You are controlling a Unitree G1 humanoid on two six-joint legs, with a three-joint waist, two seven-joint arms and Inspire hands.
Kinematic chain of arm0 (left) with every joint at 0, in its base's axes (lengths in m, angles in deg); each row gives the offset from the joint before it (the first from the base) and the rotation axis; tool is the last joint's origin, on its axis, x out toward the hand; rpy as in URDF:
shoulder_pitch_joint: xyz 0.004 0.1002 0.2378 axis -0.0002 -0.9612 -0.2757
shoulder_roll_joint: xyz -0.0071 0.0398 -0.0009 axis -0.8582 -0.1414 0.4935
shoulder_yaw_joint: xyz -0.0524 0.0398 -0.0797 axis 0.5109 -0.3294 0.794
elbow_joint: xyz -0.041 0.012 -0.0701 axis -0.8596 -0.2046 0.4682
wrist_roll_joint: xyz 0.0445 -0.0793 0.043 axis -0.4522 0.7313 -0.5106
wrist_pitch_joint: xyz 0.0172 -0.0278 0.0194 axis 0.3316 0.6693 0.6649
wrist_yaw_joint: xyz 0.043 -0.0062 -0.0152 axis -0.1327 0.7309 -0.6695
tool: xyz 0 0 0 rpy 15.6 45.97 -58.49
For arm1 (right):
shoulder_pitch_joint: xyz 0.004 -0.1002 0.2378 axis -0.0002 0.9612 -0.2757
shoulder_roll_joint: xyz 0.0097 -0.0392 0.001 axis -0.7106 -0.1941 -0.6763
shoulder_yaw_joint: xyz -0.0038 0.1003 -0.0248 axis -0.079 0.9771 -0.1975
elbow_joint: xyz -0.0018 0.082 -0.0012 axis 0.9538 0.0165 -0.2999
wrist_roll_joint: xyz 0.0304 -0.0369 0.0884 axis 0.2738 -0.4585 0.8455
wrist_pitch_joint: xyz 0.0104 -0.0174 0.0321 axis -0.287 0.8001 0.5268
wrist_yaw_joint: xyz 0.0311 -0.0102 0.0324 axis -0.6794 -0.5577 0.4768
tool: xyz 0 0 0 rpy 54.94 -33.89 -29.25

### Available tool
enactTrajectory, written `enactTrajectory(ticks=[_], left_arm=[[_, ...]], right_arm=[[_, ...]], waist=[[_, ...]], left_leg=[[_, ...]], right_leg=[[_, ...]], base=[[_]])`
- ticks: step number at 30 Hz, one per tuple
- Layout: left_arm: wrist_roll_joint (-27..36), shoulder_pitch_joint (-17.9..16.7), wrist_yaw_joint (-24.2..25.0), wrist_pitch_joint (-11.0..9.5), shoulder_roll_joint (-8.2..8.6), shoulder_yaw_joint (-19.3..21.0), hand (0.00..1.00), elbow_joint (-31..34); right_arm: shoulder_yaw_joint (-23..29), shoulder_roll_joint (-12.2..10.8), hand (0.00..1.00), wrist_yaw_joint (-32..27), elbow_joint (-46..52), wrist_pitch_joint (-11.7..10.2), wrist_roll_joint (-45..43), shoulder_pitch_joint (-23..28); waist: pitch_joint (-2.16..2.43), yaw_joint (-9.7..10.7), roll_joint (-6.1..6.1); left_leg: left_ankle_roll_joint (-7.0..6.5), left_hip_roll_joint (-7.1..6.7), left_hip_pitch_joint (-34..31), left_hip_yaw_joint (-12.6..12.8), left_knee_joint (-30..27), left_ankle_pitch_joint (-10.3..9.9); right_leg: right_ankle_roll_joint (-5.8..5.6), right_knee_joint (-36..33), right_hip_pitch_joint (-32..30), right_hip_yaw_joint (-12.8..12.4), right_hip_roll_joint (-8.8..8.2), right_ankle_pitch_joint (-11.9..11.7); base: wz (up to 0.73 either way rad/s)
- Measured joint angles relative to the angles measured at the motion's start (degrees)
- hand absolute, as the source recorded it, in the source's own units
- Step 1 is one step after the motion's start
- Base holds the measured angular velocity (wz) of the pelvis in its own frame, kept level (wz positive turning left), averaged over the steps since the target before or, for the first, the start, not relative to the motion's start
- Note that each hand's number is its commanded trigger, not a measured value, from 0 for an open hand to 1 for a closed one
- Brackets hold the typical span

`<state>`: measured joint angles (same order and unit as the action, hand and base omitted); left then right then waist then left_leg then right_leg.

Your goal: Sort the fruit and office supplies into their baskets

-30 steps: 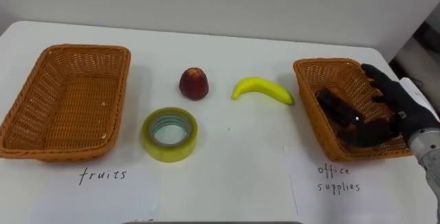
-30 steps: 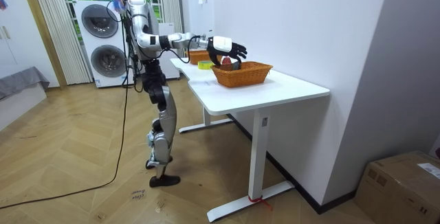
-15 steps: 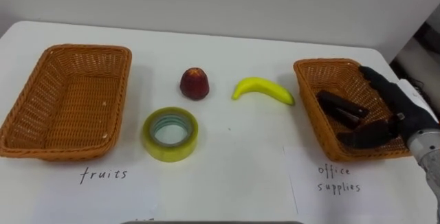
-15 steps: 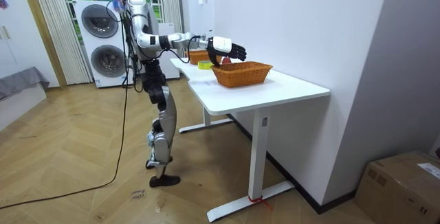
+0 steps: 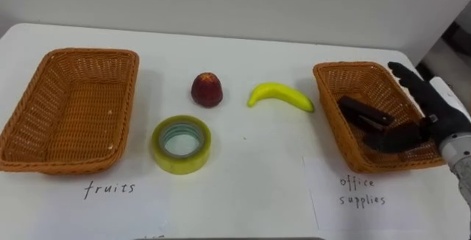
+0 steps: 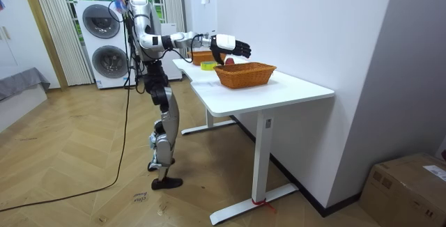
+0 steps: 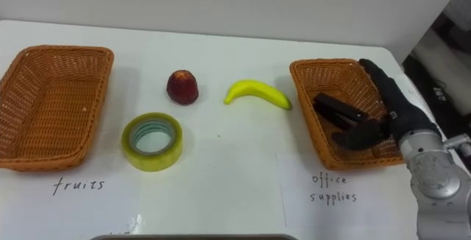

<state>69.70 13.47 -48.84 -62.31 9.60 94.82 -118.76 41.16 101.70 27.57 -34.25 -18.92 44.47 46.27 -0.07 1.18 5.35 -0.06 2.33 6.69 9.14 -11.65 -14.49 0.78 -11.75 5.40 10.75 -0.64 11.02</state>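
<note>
A black stapler [image 5: 362, 113] lies inside the right wicker basket [image 5: 329, 100]. My right hand [image 5: 429, 115] hovers open over that basket's right side, fingers straight and thumb spread, just right of the stapler and holding nothing. On the white table between the baskets lie a red apple [image 5: 207, 90], a yellow banana [image 5: 280, 96] and a yellow-green tape roll [image 5: 181, 144]. The left wicker basket [image 5: 70, 107] has nothing in it. In the room view the robot stands at the table's long front side with its right hand [image 6: 230, 45] stretched out above the basket [image 6: 245, 74].
Handwritten paper labels lie in front of each basket, near the table's front edge [image 5: 235, 234]. The table's right edge runs close behind the right basket. A washer and dryer stack [image 6: 104, 42] stands behind the robot.
My right hand has drawn back to the right and lifted a little, off the stapler, which stays lying in the right basket. Nothing else moved.
</note>
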Motion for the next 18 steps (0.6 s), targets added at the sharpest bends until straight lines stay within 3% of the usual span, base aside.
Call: enactTrajectory(ticks=[6,18], left_arm=[[-0.14,0.13,0.14,-0.02,0.08,-0.06,0.00,0.09],[-0.63,0.31,0.52,0.10,0.25,0.04,0.00,0.01]], right_arm=[[-0.01,0.02,0.00,-1.30,2.45,-0.02,0.35,-3.88],[-1.47,0.01,0.00,-1.91,7.41,-0.53,2.28,-5.00]], waist=[[0.05,-0.03,0.04],[0.04,-4.32,0.26]], left_leg=[[0.00,-0.03,-0.18,-0.03,-0.05,0.00],[0.01,0.05,-0.12,-0.27,-0.24,0.01]], right_leg=[[0.00,-0.09,-0.34,0.00,-0.02,0.00],[0.00,-0.01,-0.45,0.39,-0.27,0.00]], base=[[0.00],[0.00]])
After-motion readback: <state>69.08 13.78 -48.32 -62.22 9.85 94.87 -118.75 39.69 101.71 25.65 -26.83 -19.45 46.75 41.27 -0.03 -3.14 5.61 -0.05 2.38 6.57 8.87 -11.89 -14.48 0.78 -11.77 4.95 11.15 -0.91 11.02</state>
